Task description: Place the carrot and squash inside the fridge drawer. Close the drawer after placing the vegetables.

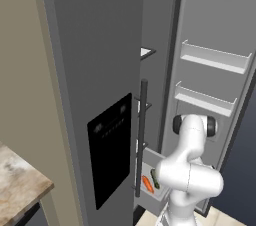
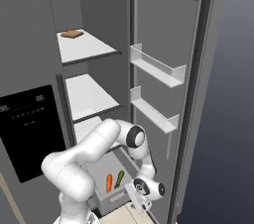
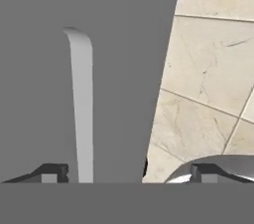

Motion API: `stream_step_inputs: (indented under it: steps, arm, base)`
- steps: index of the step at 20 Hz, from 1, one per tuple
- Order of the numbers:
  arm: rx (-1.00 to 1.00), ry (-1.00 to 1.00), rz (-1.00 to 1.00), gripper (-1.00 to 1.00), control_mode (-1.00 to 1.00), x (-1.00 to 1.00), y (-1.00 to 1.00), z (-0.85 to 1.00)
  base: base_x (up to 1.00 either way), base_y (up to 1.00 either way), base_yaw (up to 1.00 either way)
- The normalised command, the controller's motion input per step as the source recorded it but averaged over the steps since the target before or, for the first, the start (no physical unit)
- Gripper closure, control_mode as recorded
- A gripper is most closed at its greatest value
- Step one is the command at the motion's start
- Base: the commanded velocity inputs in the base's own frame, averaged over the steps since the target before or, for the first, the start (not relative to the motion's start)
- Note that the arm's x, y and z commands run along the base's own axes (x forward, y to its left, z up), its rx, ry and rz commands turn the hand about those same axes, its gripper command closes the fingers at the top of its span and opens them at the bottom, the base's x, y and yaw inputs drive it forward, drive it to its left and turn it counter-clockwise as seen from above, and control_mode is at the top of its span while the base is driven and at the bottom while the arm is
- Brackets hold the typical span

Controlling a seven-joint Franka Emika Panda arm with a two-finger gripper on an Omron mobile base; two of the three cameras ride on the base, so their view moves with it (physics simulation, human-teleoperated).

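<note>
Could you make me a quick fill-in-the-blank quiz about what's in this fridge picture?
1. The carrot and squash lie side by side inside the fridge ____.
2. That fridge drawer is pulled ____.
3. The brown slice rests on the ____ shelf.
4. The pincer jaws stand ____.

Missing words: drawer; out (open); top; open

1. Setting: a rendered domestic kitchen.
2. Evidence, centre of both base views: tall dark grey fridge, door open, white shelves and pale door bins inside.
3. Lower left, left base view: marbled stone counter.
4. Right of hand view: beige tiled floor.
</note>
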Motion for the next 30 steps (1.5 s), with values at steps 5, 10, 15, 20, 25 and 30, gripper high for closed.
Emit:
stream_step_inputs:
  steps: [5,10,15,20,25,30]
  arm:
    - [0.08,0.0,0.0,-1.0,-1.0,0.45,0.31,-0.02]
    - [0.09,-0.02,0.0,-1.0,-1.0,0.47,0.39,-0.18]
    - [0.08,-0.05,0.0,-1.0,-1.0,0.43,0.48,-0.05]
    - [0.0,-0.08,-0.06,-1.0,-1.0,0.37,0.44,-0.08]
    - [0.0,-0.04,-0.11,-1.0,-1.0,0.4,0.41,-0.05]
    - [0.0,-0.02,-0.13,-1.0,-1.0,0.4,0.54,-0.01]
  base:
    - [0.0,0.0,0.0]
    - [0.0,0.0,0.0]
    - [0.0,0.0,0.0]
    - [0.0,0.0,0.0]
    - [0.0,0.0,0.0]
    - [0.0,0.0,0.0]
